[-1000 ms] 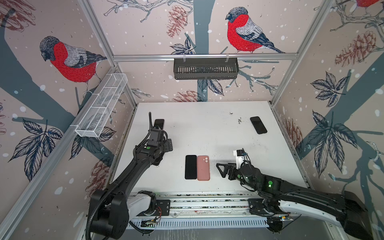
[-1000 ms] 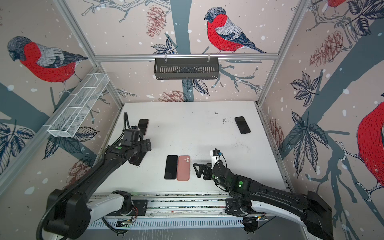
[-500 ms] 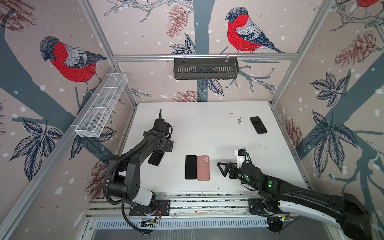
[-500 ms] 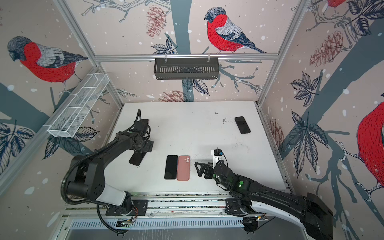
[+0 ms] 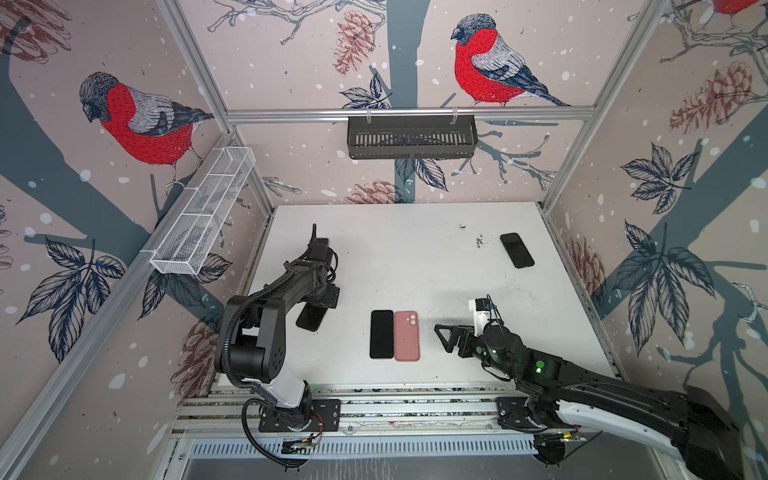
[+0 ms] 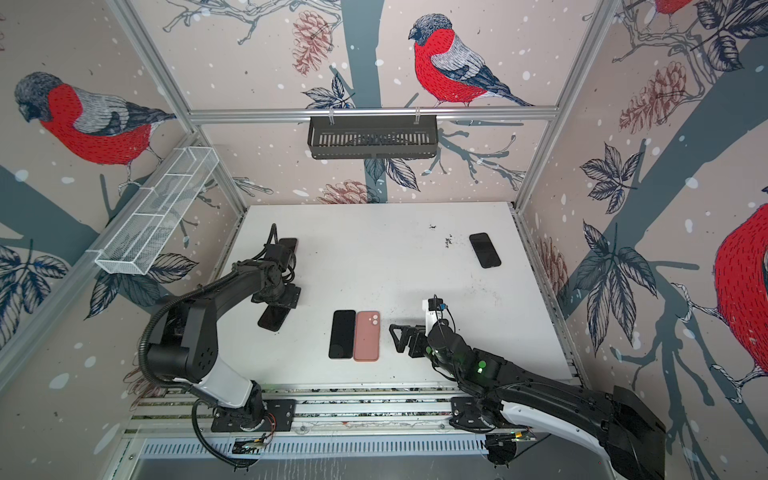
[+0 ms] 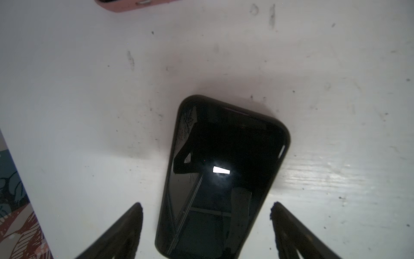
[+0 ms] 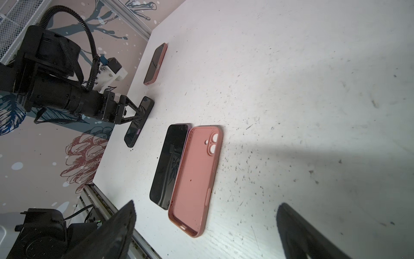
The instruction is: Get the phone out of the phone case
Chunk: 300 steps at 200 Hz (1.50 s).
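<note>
I find the left gripper [image 7: 206, 203] wide open, straddling the black-cased phone [image 5: 311, 318] flat on the surface [image 5: 415, 257], not gripping it. The right gripper [image 5: 442, 338] is open, empty, beside the pink case [image 5: 406, 336].

Enclosure walls [image 5: 291, 174] papered on three sides: red-breasted birds, pine cones, leaves and grey-blue branches on pale pink. Aluminium frame [image 5: 409, 113] runs up the corners and across the back. Black slotted basket [image 5: 411, 137] hangs from the back rail; white wire basket [image 5: 203, 212] is fixed along the left wall. White tabletop [image 5: 415, 257] scuffed, with dark specks. Lighting even.
</note>
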Each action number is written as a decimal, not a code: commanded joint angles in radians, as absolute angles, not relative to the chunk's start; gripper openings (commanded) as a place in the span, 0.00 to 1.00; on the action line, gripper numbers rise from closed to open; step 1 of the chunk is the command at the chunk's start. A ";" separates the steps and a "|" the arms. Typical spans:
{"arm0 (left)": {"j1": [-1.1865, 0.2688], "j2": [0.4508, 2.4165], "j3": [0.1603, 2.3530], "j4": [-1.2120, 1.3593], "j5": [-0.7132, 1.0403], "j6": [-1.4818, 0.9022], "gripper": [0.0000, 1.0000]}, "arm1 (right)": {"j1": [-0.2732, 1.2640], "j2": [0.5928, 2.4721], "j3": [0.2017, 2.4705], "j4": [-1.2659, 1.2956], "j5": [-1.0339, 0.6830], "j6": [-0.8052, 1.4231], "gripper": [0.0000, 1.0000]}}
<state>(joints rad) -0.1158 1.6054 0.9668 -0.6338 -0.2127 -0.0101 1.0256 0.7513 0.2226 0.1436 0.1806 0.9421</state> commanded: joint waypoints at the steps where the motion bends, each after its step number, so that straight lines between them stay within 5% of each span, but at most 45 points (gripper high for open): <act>1: -0.110 1.603 0.962 -0.630 -0.212 0.020 0.89 | 1.019 0.750 0.216 0.172 0.172 0.930 0.99; 300: 0.000 1.859 1.041 -0.650 -0.038 -0.005 0.81 | 0.920 0.764 0.161 0.196 0.114 0.919 1.00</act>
